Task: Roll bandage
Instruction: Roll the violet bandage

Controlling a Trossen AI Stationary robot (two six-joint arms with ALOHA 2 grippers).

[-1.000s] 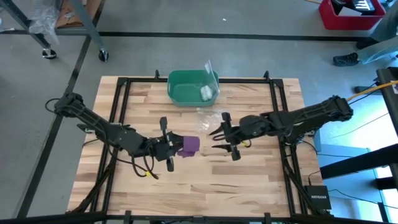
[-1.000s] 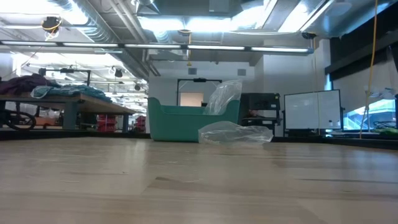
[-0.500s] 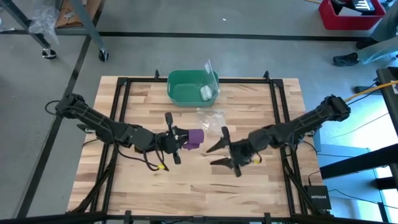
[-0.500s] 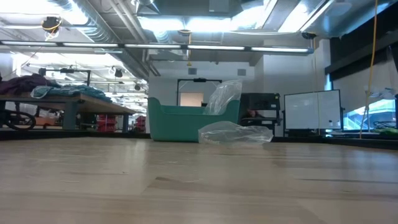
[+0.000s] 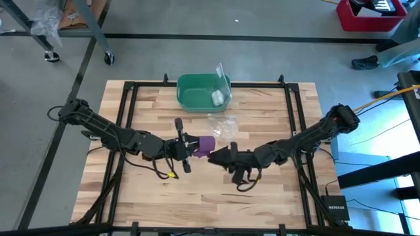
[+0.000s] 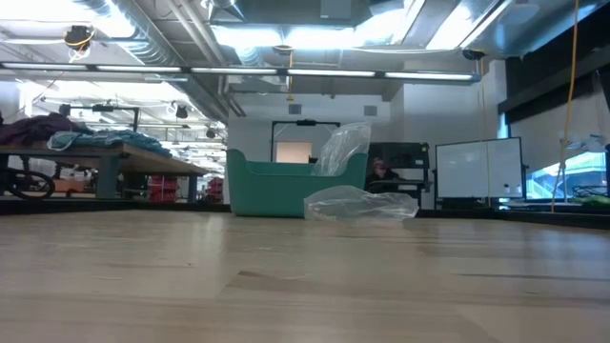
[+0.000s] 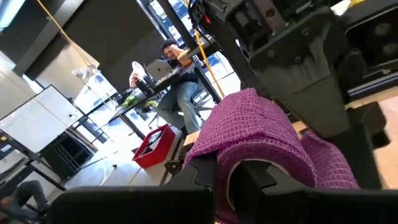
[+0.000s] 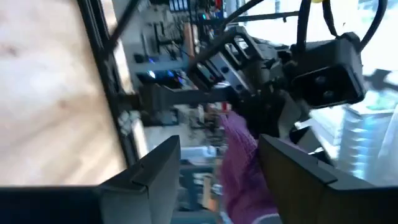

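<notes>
Bandage: the purple bandage (image 5: pixel 205 145) is a compact roll held above the middle of the surface (image 5: pixel 275 196), a little toward its far edge, between my two tools.
Left tool: my left tool (image 5: pixel 188 145) is pressed together, pinching the bandage by its near end; the left wrist view shows the woven roll (image 7: pixel 255 134) wrapped over my dark finger.
Right tool: my right tool (image 5: pixel 219 156) is spread, with its tips just beside the free side of the roll; in the right wrist view the purple fabric (image 8: pixel 239 163) sits between my two fingers, not yet gripped.
Step in hand: I judge I am bringing the right tool in to take or tuck the roll's loose outer layer.
Doing it well: I should keep the left pinch firm and level so the roll does not unwind, close the right fingers squarely across the roll and not on a single flap, and avoid knocking my left fingers.
Risk: a skewed grip could pull a layer loose.
Elsewhere: a green bin (image 5: pixel 203 91) and clear plastic bag (image 5: pixel 222 124) lie toward the far edge, close together.
</notes>
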